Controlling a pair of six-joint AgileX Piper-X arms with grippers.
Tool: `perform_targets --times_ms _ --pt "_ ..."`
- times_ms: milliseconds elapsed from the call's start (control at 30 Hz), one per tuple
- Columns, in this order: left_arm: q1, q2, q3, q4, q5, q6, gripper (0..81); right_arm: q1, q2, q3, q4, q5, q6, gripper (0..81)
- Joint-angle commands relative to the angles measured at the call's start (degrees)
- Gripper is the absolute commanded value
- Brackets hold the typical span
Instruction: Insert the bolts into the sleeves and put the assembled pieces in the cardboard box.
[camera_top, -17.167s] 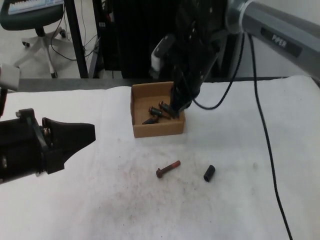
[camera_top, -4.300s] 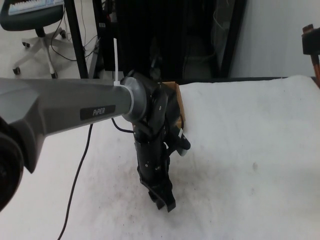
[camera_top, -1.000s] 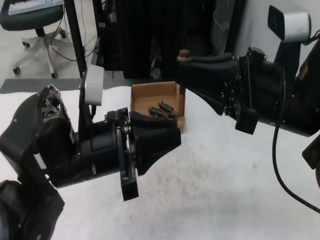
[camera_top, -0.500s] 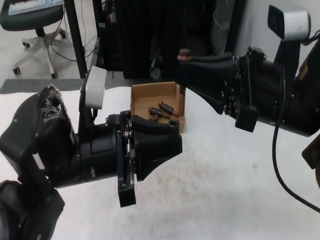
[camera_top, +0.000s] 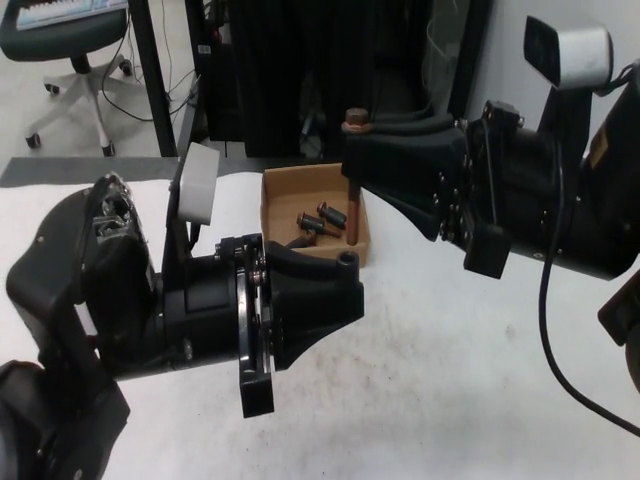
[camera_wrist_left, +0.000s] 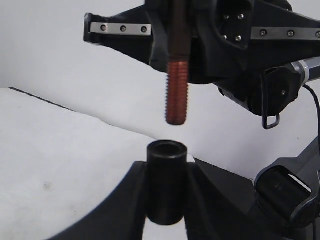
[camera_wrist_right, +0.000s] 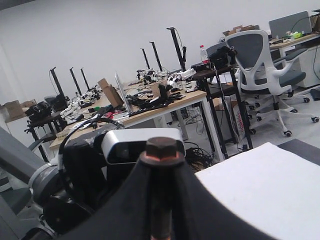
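Clamped on the copper bolt (camera_wrist_left: 176, 95) below its head, the right gripper (camera_top: 352, 158) had shifted toward the left gripper (camera_top: 343, 268), closed around the upright black sleeve (camera_wrist_left: 166, 187) near the cardboard box (camera_top: 300, 172), so the threaded tip hung just above the sleeve's mouth, seemingly ready for insertion.

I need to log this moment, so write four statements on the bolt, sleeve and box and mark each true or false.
1. The left gripper holds the sleeve upright. True.
2. The bolt is inside the sleeve. False: its threaded tip hangs just above the sleeve's opening, with a gap between them.
3. The right gripper holds the bolt head up. True.
4. The box has nothing in it. False: a few dark pieces lie inside.
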Motion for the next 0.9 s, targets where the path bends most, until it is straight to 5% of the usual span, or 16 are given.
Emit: perform_targets --times_ms 0,867 --pt "0.2 -0.7 -0.1 -0.6 0.2 0.4 0.3 0.1 -0.6 -0.4 -0.2 -0.7 -0.1 0.8" --pt "0.2 -0.7 -0.1 -1.9 0.2 0.0 0.3 0.1 -0.6 -0.4 8.8 -0.9 -4.2 0.8"
